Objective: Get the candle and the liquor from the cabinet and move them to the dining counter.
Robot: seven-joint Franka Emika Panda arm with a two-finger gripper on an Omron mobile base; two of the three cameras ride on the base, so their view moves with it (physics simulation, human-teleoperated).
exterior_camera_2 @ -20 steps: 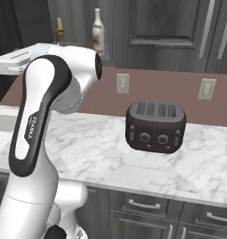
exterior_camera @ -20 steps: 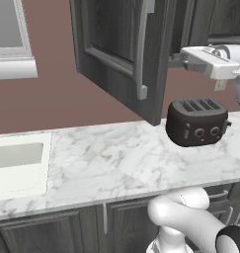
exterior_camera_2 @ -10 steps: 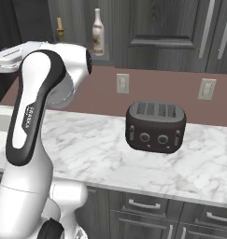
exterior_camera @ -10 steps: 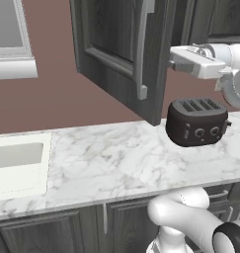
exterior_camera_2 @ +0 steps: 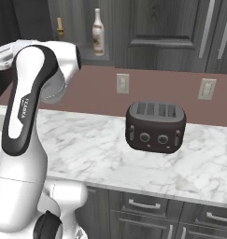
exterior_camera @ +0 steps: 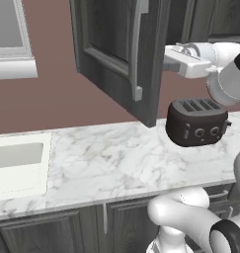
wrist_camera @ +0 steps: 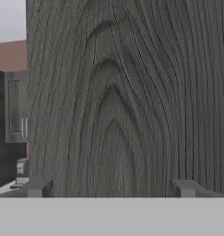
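Cabinet [exterior_camera: 116,54] door swung open; toaster [exterior_camera: 196,121] on worktop [exterior_camera: 106,158]

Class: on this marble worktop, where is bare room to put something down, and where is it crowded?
Bare marble worktop stretches between the white sink and the black four-slot toaster, and also in front of the toaster. The toaster's end is crowded: the open dark grey cabinet door hangs beside it.

You are looking at a home kitchen: a white marble surface [exterior_camera: 116,158] carries a black four-slot toaster [exterior_camera_2: 155,127] and a pale sink [exterior_camera: 15,165], dark grey wood wall cabinets [exterior_camera: 119,54] hang above it, drawers [exterior_camera_2: 147,205] sit below, and wall outlets [exterior_camera_2: 122,83] dot the reddish-brown backsplash.
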